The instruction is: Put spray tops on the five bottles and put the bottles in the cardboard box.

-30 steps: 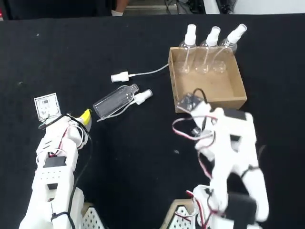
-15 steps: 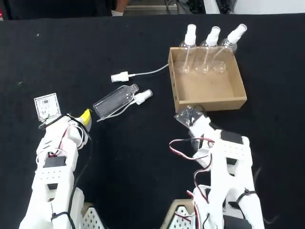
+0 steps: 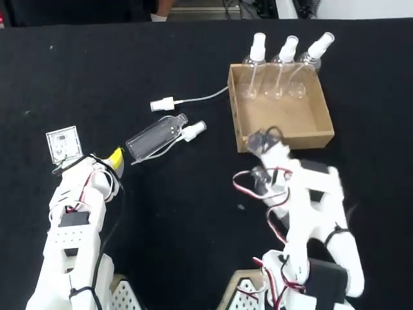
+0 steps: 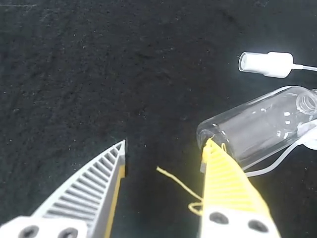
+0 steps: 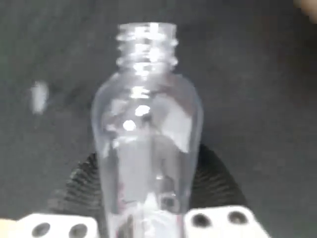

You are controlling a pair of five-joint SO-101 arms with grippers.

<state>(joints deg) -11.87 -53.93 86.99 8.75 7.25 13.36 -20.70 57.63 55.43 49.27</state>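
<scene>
right gripper (image 5: 148, 191) clamps an uncapped bottle (image 5: 146, 114) just by the front wall of the cardboard box (image 3: 306, 138), where three capped bottles (image 3: 282, 58) stand; left gripper (image 4: 163, 153) gapes wide beside a second bottle (image 4: 257, 124) lying on the table (image 3: 129, 58)

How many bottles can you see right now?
5. Three capped bottles stand along the cardboard box's far wall; one open bottle lies on the table; another open bottle is in the right gripper.
</scene>
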